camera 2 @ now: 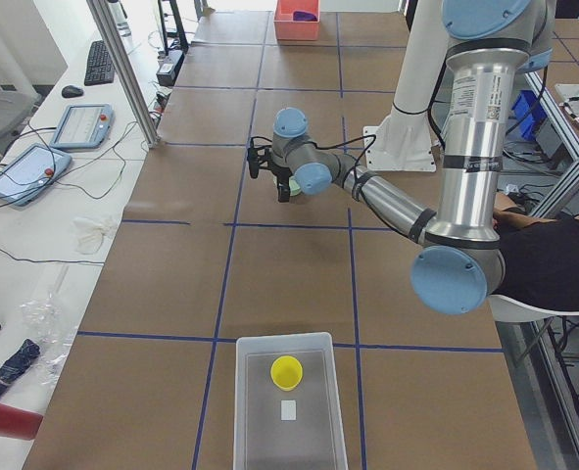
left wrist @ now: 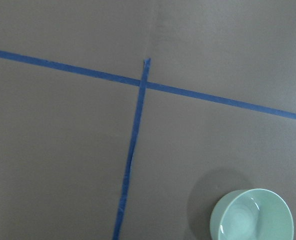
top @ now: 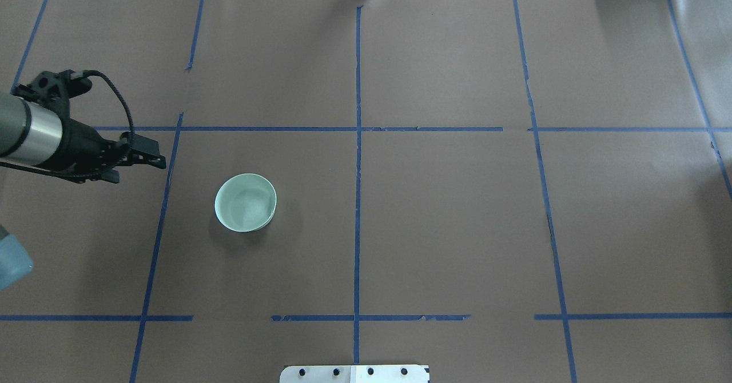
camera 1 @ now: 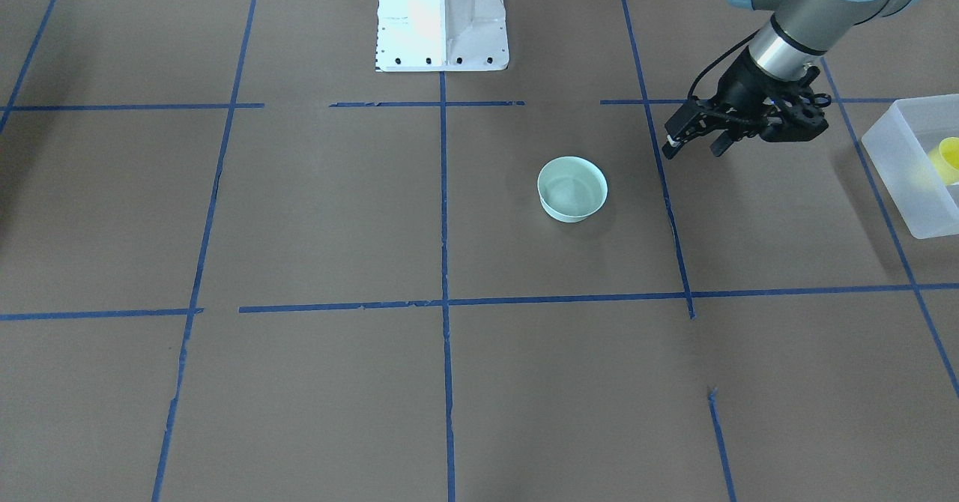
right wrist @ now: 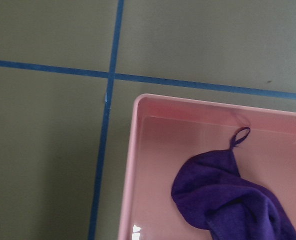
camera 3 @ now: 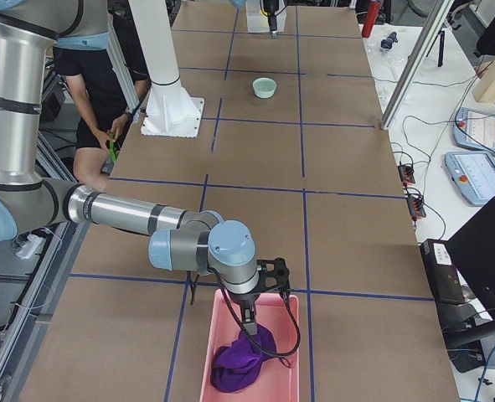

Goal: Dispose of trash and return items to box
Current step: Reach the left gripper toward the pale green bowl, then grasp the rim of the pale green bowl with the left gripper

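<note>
A pale green bowl (camera 1: 572, 189) stands upright on the brown table; it also shows in the overhead view (top: 245, 202) and the left wrist view (left wrist: 253, 215). My left gripper (camera 1: 693, 144) is open and empty, held above the table between the bowl and the box, apart from both; overhead it (top: 150, 155) is up and to the left of the bowl. The frosted-white box (camera 1: 891, 180) sits at the table's end on my left, with the yellow cup (camera 1: 948, 159) inside it. My right gripper (camera 3: 248, 322) hangs over a pink bin; I cannot tell whether it is open.
The pink bin (camera 3: 218, 356) at the table's end on my right holds a purple cloth (right wrist: 233, 200). A small white piece (camera 2: 288, 409) lies in the box next to the cup (camera 2: 287, 371). The robot's white base (camera 1: 442, 19) stands at the table's edge. Blue tape lines cross the table.
</note>
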